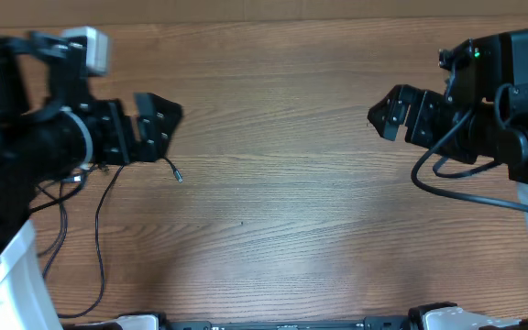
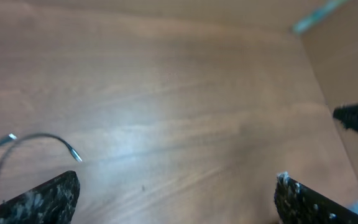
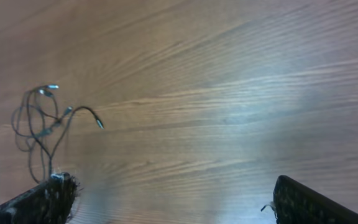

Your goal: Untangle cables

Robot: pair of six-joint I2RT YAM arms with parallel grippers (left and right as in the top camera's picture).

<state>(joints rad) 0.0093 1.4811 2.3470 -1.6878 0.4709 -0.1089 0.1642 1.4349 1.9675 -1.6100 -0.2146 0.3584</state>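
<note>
From overhead, the left hand (image 1: 168, 128) is seen at the left side of the bench (image 1: 273, 202), pointing toward the middle. The right hand (image 1: 379, 115) is seen at the far right, pointing back at it. The two are well apart, with bare wood between them. How far each hand is spread is hard to judge from above.

That is settled by the wrist views. In the left wrist view, the left hand (image 2: 178, 186) is shown spread wide with nothing between its fingers (image 2: 48, 199). In the right wrist view, the right hand (image 3: 174, 186) is likewise shown wide apart and holding nothing, and one finger (image 3: 309, 202) is seen at the lower right corner.

The cables (image 1: 98, 225) lie on the bench at the left, partly hidden from above by the left arm. Thin black strands are seen trailing toward the near edge, and one silvery plug tip (image 1: 178, 174) is seen just beside the left hand.

Only a small part of the cables (image 2: 42, 135) is caught by the left wrist view. It appears there as one arched strand at the lower left, with a plug tip (image 2: 74, 155) close to the left finger but not touching it.

The fullest sight of the cables (image 3: 45, 127) is given by the right wrist view. There they are seen far off as a loose knot of crossing loops, with several tips sticking out. Which strand crosses over which cannot be told.
</note>
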